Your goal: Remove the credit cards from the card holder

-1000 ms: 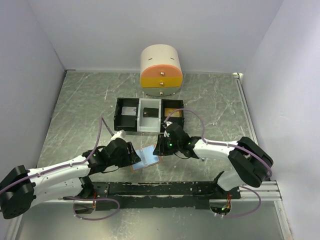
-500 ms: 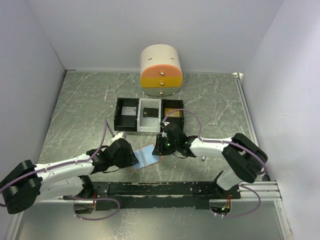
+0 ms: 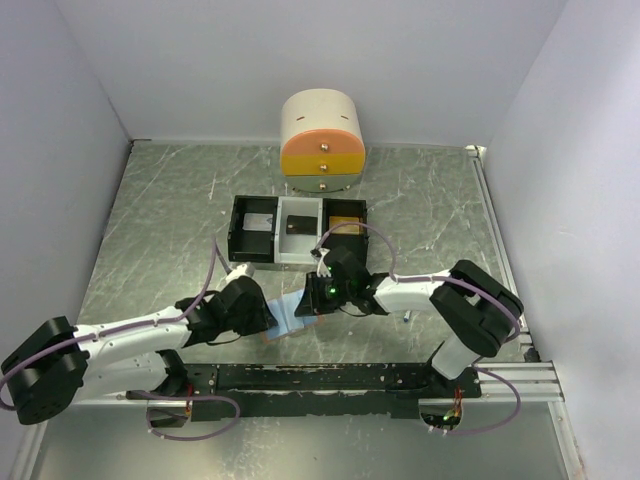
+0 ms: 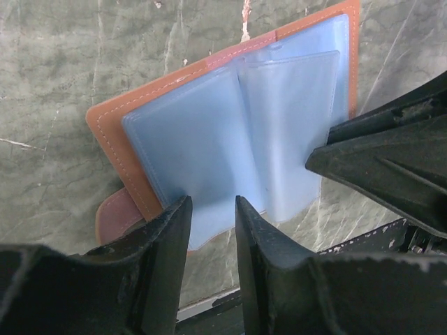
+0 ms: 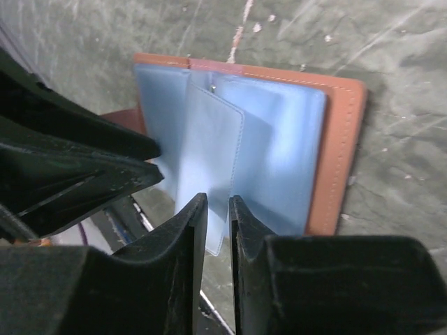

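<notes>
Open card holder (image 4: 230,125) on bench (image 3: 160,220) between both hands. Right hand (image 5: 218,202) nearly together around loose sleeve (image 5: 209,146), left hand (image 4: 211,206) narrowly apart; cannot tell if clamped.

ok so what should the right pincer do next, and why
Probably close the right pincer on the loose sleeve leaf between its jaws and lift it. The card holder lies open, the left pincer straddles the opposite edge, and the visible sleeves look empty.

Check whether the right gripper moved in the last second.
Yes. The right gripper shifted slightly left across the card holder, judged against the white tray behind it.
</notes>
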Available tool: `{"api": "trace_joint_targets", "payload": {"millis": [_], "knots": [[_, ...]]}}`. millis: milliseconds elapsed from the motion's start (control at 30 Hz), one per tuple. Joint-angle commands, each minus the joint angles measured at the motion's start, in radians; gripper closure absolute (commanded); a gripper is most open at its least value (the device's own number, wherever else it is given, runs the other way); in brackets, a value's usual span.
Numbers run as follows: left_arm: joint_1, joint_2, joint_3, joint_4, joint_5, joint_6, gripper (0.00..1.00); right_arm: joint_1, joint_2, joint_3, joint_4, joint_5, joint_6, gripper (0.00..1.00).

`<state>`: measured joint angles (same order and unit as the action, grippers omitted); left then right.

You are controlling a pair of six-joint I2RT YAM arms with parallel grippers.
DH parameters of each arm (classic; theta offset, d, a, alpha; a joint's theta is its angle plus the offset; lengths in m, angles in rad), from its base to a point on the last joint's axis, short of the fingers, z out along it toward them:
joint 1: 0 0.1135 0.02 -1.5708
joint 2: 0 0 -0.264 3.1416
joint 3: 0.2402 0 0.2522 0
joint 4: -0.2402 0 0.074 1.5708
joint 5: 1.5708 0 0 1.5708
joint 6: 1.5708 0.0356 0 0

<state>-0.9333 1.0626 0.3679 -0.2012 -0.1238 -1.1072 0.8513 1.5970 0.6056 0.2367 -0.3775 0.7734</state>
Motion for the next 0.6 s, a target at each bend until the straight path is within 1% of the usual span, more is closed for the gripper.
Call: {"api": "trace_joint_targets", "payload": {"millis": [0,100,167,267,300,333,400,433,467,500,567], "knots": [[-0.003,0.027,0.013,0.001,-0.007,0.02,0.57,0.006,-0.011,0.003,0.061,-0.07,0.029,0.82],[-0.004,0.033,0.013,0.01,-0.004,0.02,0.58,0.005,-0.017,0.016,0.071,-0.102,0.023,0.86],[-0.004,0.033,0.01,0.016,-0.004,0.018,0.58,0.006,-0.007,0.028,0.081,-0.134,0.024,0.87],[-0.003,0.025,0.011,0.012,-0.009,0.017,0.58,0.013,0.016,0.062,0.079,-0.169,0.016,0.81],[-0.003,0.02,0.011,0.006,-0.01,0.015,0.58,0.015,0.018,0.084,0.042,-0.148,-0.005,0.81],[-0.004,0.013,0.013,-0.002,-0.012,0.014,0.59,0.016,0.004,0.107,-0.058,-0.059,-0.033,0.79],[-0.003,-0.006,0.012,-0.023,-0.019,0.012,0.58,0.014,-0.05,0.114,-0.201,0.145,-0.078,0.69],[-0.004,-0.018,0.01,-0.031,-0.023,0.01,0.58,0.009,-0.078,0.109,-0.248,0.232,-0.093,0.6],[-0.004,-0.031,0.004,-0.037,-0.027,0.007,0.58,0.003,-0.098,0.104,-0.279,0.28,-0.108,0.51],[-0.004,-0.044,-0.003,-0.04,-0.033,0.004,0.58,-0.003,-0.107,0.105,-0.3,0.301,-0.129,0.48],[-0.004,-0.067,-0.015,-0.038,-0.041,-0.005,0.58,-0.006,-0.092,0.13,-0.358,0.308,-0.159,0.46]]}}
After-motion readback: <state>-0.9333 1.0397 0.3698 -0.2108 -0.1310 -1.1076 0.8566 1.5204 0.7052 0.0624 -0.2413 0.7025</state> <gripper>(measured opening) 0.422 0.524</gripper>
